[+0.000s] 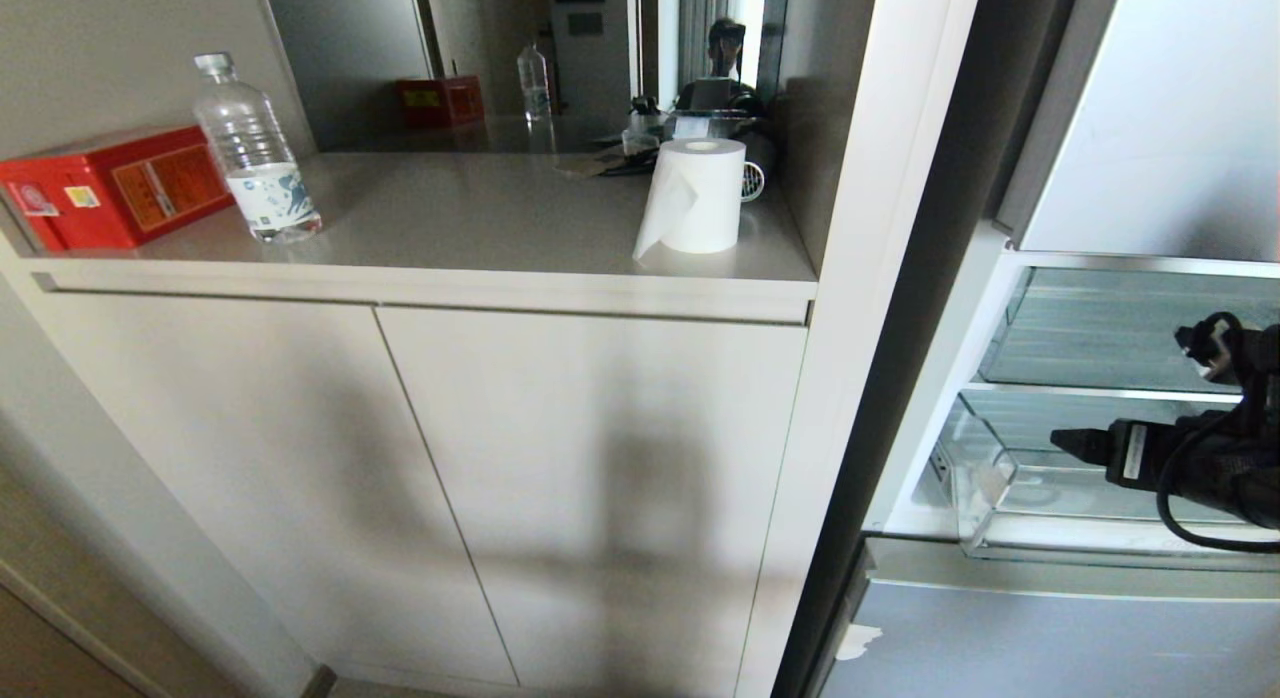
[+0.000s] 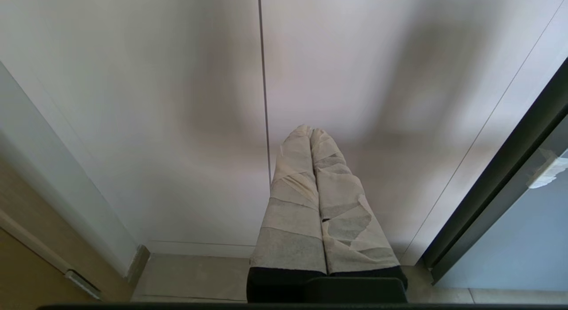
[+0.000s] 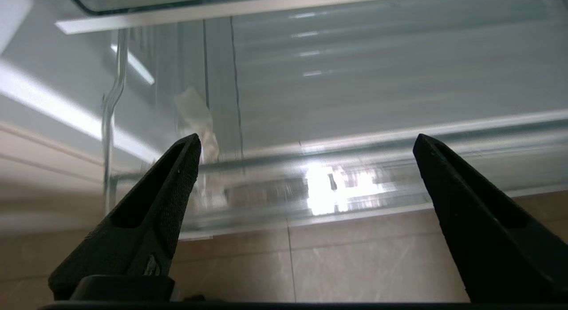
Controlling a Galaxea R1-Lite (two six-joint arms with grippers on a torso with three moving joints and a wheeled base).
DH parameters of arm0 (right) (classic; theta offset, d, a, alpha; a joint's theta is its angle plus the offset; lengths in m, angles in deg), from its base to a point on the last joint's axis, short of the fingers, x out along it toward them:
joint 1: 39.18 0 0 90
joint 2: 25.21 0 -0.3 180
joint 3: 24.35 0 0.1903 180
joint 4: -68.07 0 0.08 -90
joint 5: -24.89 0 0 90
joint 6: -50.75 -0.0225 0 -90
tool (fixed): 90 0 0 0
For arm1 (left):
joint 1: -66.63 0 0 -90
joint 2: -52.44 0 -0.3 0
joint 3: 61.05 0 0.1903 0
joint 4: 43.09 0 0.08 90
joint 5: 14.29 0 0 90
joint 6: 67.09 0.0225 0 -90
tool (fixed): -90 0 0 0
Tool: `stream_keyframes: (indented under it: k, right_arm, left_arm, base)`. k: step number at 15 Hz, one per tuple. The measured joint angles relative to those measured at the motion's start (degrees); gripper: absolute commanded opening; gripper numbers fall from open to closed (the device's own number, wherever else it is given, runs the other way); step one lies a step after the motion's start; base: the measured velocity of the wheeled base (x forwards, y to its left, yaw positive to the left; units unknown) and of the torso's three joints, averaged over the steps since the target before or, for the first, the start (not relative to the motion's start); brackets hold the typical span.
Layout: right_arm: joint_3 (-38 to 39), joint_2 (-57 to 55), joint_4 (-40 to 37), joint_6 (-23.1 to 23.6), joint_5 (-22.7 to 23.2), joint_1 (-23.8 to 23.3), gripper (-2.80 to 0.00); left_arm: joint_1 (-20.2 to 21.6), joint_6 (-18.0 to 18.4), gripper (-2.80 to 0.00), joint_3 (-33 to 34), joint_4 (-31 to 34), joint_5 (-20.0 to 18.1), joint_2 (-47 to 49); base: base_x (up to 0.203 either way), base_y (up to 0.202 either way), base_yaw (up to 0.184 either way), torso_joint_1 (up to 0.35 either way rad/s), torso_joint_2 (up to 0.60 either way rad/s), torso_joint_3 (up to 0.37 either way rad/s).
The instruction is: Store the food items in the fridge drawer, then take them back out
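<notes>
- Right gripper (image 3: 306, 145): fingers (image 3: 173, 190) spread wide, nothing between them, facing the clear front lip of the fridge drawer (image 1: 985, 478).
- Fridge drawer: pulled out at the head view's right edge; no food item visible.
- Left gripper (image 2: 310, 132): taped fingers pressed together, empty, before the white cabinet doors (image 2: 177, 101).

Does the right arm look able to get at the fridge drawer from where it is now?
Probably yes. The right gripper is open, empty and faces the fridge drawer with nothing between them; in the head view it sits just in front of the drawer's clear front lip.
</notes>
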Motion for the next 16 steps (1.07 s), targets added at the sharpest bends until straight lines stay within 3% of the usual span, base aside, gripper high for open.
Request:
stream_keyframes:
  k: [5, 9, 16]
  right_arm:
    - [0.5, -4.7, 3.6, 1.4, -0.1, -0.5, 0.00]
    - [0.7, -4.1, -3.5, 5.1, 0.6, -3.0, 0.00]
    - [1.0, 4.7, -17.7, 7.0, 2.4, -5.0, 0.00]
  left_arm:
    - [0.0, 0.0, -2.80, 0.0, 0.0, 0.0, 0.0]
    - [0.0, 0.0, -2.80, 0.0, 0.0, 0.0, 0.0]
    - [0.0, 0.0, -2.80, 0.0, 0.0, 0.0, 0.0]
  base:
    - [0.000, 0.000, 0.000, 0.000, 0.00, 0.000]
    - [0.000, 0.000, 0.000, 0.000, 0.00, 0.000]
    - [0.000, 0.000, 0.000, 0.000, 0.00, 0.000]
